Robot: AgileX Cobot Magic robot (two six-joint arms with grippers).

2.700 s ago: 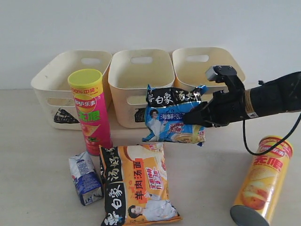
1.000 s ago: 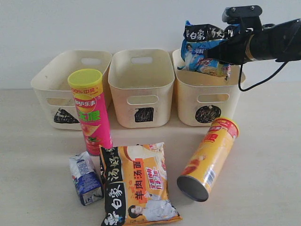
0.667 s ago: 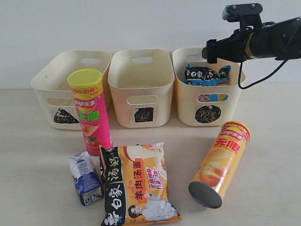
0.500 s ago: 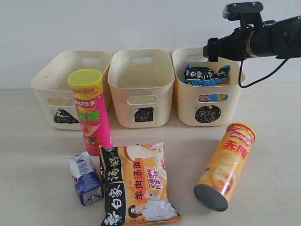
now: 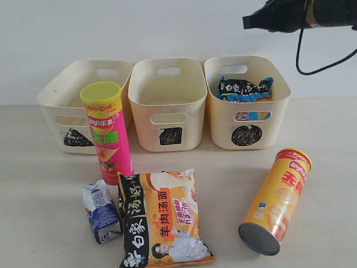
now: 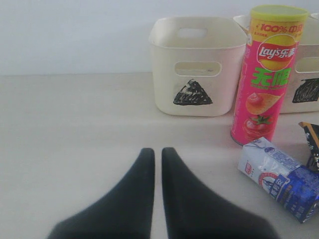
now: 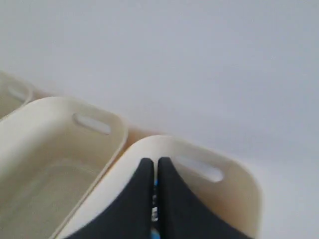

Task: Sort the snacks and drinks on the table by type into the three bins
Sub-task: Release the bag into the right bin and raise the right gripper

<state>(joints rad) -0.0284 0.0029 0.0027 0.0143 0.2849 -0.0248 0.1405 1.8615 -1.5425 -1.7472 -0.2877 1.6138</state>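
Upper right of the exterior view, the right end effector point(image 5: 247, 22) is held high over the right bin point(image 5: 281, 84). Its jaws are pressed together with nothing gripped, and it is judged clear of the rim for travel to another item. Inside that bin the blue noodle packet point(image 5: 244, 89) is seen, black band uppermost, so this bin is taken as the noodle bin. No item shows above the rims of the middle bin point(image 5: 167, 120) or the left bin point(image 5: 56, 106).

At lower centre the orange noodle packet point(image 5: 164, 220) lies flat on the surface point(image 5: 50, 240), likely bound for the same bin. The pink chip tube point(image 5: 109, 134) stands upright in front of the left bin. The drink carton point(image 5: 101, 212) lies tilted just beside the orange packet. At lower right the orange-yellow chip tube point(image 5: 277, 206) lies on its side, well apart, so a roll risk is judged.

The left end effector point(image 6: 155, 152) is held low over the surface, jaws narrow and holding nothing. It is presumably parked there because the carton and pink tube fall on its side.
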